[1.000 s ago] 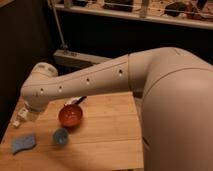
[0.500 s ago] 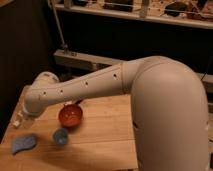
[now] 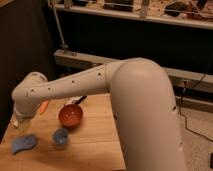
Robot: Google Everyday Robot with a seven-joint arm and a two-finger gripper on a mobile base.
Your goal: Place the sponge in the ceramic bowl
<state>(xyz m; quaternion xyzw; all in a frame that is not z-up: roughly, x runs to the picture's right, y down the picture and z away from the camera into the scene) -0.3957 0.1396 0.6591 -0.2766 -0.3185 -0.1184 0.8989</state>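
The light-blue sponge (image 3: 24, 143) lies flat on the wooden table (image 3: 95, 150) near its front left corner. To its right, further back, sits the red-orange ceramic bowl (image 3: 70, 116), and nothing shows inside it. My white arm reaches from the right across the table's left side. Its wrist hangs over the left edge, and the gripper (image 3: 20, 121) points down well above and behind the sponge. The wrist hides most of the gripper.
A small round blue cup (image 3: 60, 136) stands between sponge and bowl, just in front of the bowl. An orange object (image 3: 44, 106) lies to the left of the bowl and a dark object (image 3: 76, 101) behind it. A dark shelf unit (image 3: 130, 45) rises behind the table.
The arm has swung lower and further left, bringing the wrist and gripper down towards the table's left edge over the sponge. Sponge, cup and bowl have stayed where they were.
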